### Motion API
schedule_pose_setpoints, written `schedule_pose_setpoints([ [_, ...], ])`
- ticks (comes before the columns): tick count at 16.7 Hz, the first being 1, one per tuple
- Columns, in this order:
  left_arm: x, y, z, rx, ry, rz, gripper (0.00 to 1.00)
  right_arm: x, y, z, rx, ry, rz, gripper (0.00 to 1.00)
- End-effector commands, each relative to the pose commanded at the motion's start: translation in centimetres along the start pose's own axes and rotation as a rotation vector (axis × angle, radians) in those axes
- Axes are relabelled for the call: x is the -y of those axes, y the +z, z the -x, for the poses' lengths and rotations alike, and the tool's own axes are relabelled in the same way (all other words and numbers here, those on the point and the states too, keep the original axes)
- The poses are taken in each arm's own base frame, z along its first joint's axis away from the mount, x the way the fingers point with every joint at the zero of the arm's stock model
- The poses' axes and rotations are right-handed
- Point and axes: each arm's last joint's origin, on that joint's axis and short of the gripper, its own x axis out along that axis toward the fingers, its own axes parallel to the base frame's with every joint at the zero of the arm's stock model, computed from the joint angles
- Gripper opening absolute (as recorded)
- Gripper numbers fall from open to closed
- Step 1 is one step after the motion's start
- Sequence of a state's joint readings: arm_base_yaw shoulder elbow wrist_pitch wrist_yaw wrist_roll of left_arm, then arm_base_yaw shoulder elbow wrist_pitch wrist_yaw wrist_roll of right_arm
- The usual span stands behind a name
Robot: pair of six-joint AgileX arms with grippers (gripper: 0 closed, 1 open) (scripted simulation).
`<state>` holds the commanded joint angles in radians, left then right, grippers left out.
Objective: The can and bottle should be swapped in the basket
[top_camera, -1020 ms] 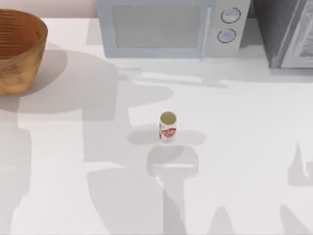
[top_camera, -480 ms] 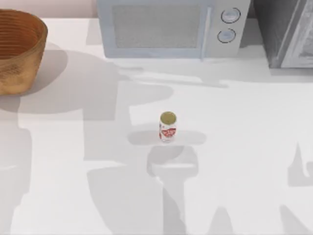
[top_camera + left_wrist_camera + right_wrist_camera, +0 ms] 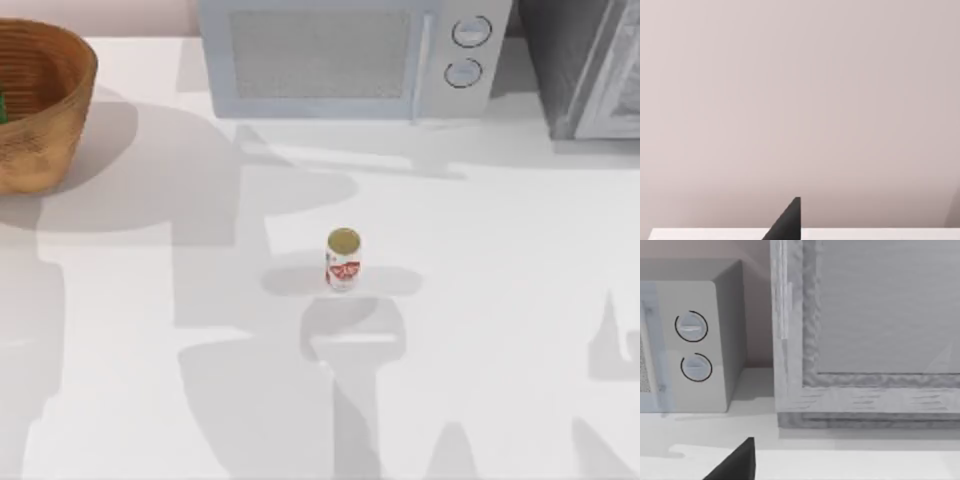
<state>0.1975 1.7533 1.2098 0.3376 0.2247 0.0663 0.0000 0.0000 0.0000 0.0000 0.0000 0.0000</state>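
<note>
Left gripper: showing as one dark fingertip in the left wrist view, pointing toward a plain pinkish wall above a strip of white table edge; whether it is open or closed cannot be told.
Right gripper: showing as one dark fingertip in the right wrist view, hanging over the white table; whether it is open or closed cannot be told.
Right wrist view, extras: taking in the microwave's two round dials and the pale frame of a grey cabinet standing just beside the microwave.
Can: standing upright near the middle of the table, gold top facing up, red label facing the near edge; touching nothing.
Open room: bare white tabletop lying all around the can, crossed by soft grey shadows; the can sitting well apart from the basket and the microwave.
Basket: sitting at the far left corner, cut off by the top view's left edge.
Basket contents: a small green sliver peeking at the left edge inside the rim; too little showing to tell what it is.
Microwave: standing along the far edge, door closed.
</note>
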Motion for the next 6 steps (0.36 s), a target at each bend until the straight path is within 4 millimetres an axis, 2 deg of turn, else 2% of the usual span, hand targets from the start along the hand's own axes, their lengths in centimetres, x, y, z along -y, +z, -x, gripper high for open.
schedule_pose_setpoints([
  [6,0.0,0.0,0.0,0.0,0.0,0.0,1.0,0.0,0.0,0.0,0.0,0.0,0.0,1.0],
])
